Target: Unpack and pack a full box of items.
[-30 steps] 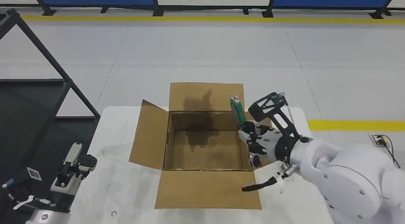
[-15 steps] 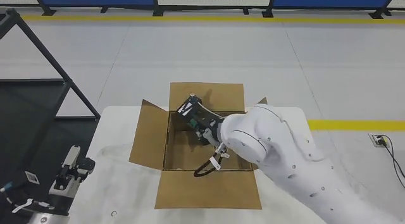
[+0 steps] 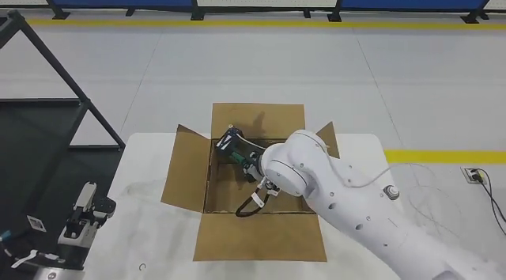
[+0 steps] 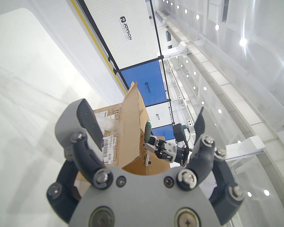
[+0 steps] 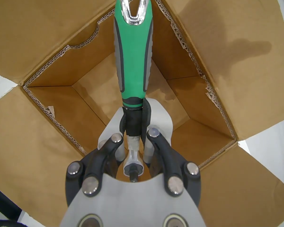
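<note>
An open cardboard box (image 3: 257, 240) stands on the white table (image 3: 150, 232), its flaps folded out and its inside bare (image 5: 97, 88). My right gripper (image 5: 135, 116) is shut on a ratchet wrench with a green and grey handle (image 5: 133, 60), gripping it at the black collar near the metal head. It hovers over the box's far left part (image 3: 235, 147), with the handle pointing toward a far corner. My left gripper (image 4: 142, 112) is open and holds nothing, low at the table's near left corner (image 3: 87, 199), facing the box (image 4: 130, 119) from the side.
The box has a printed label on its left outer wall (image 4: 110, 142). A black frame (image 3: 55, 66) stands off the table's left edge. Bare tabletop lies left of the box (image 3: 360, 153).
My right arm has swung from the box's right side to over its far left interior, carrying the wrench. The left arm has barely shifted.
</note>
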{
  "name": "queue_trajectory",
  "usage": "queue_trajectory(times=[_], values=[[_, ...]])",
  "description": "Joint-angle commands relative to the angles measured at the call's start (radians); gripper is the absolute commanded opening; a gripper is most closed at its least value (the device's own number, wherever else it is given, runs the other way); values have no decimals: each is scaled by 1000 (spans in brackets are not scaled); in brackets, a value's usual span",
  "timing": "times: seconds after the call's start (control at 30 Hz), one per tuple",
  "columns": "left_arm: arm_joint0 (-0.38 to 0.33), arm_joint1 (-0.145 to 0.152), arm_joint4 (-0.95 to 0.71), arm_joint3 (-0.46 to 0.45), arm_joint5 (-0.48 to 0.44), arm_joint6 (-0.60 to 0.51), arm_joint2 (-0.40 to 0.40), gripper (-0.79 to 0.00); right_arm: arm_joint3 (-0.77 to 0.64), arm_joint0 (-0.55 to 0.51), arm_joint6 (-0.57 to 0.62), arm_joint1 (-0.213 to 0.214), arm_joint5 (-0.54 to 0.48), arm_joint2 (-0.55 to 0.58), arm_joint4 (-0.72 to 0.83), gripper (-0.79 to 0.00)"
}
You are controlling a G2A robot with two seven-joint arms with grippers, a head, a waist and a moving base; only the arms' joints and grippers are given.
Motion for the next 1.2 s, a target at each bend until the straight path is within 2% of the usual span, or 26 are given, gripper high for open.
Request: queue_trajectory(times=[0.0, 0.17, 0.4, 0.5, 0.8, 1.17], values=[[0, 0, 0, 0, 0, 0, 0, 0, 0, 0, 0, 0, 0, 0, 0, -785], [0, 0, 0, 0, 0, 0, 0, 0, 43, -20, -47, -8, -62, -18, -14, -785], [0, 0, 0, 0, 0, 0, 0, 0, 264, 6, -148, -50, -234, -63, 4, -785], [0, 0, 0, 0, 0, 0, 0, 0, 351, 18, -188, -74, -277, -86, 4, -785], [0, 0, 0, 0, 0, 0, 0, 0, 567, 41, -235, -165, -248, -153, -10, -785], [0, 0, 0, 0, 0, 0, 0, 0, 789, 69, -257, -265, -239, -180, 10, -785]])
